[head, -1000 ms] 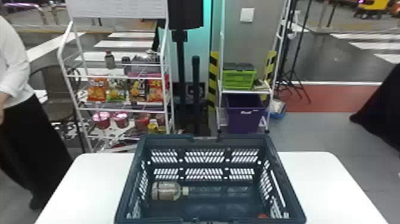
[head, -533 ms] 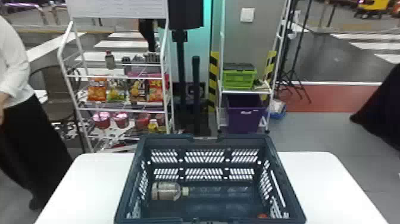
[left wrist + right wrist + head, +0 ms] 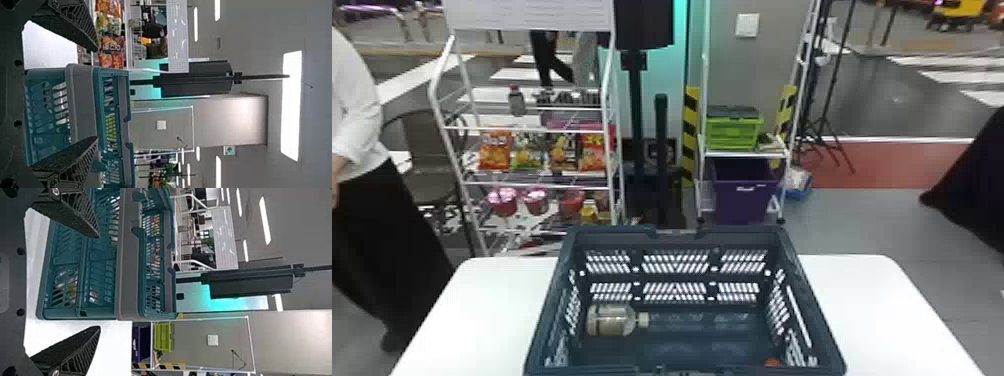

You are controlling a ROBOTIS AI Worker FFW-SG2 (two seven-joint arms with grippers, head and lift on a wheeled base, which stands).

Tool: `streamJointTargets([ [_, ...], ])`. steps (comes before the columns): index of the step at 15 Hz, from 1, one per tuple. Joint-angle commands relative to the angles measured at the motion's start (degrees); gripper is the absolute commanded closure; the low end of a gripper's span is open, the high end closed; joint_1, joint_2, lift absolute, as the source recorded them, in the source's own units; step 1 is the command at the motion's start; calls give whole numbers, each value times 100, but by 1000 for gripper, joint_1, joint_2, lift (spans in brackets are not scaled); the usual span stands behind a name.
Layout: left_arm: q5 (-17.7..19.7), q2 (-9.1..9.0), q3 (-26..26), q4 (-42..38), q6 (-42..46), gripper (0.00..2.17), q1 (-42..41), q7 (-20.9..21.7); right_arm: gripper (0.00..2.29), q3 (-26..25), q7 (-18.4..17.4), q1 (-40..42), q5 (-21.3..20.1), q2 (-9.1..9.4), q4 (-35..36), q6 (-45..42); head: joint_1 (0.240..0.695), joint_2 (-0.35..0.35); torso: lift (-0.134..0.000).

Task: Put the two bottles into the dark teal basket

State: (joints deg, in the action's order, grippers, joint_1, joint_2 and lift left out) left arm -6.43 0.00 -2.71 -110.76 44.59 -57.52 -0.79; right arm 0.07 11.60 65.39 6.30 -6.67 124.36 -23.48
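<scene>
Now, one bottle [image 3: 618, 321] lies at nine o'clock in the basket [image 3: 742, 232], something red [image 3: 773, 362] at four; left gripper [image 3: 96, 94] and right gripper [image 3: 99, 282] are spread.

Has a bottle [image 3: 611, 321] at left in the basket [image 3: 732, 233] on the table [image 3: 497, 300]. Behind, has a left rack [image 3: 451, 150] and a right rack [image 3: 742, 155].

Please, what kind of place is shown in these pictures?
Probably an indoor demonstration booth set up like a small shop: a white rack holds snack bags, a basket stands on a table, and a ceiling light shows overhead.
</scene>
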Motion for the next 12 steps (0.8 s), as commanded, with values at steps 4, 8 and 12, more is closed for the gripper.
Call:
streamJointTargets([
  [4,81,-15,78,10,-271,83,48,0,53,28,0,-9,-5,-27,62,7,499,0,0],
  [8,169,-15,78,-7,-588,83,74,0,53,37,0,17,-14,-27,53,7,499,0,0],
  [12,239,-15,87,-34,-816,83,74,0,53,37,0,70,-41,-27,53,-28,499,0,0],
])
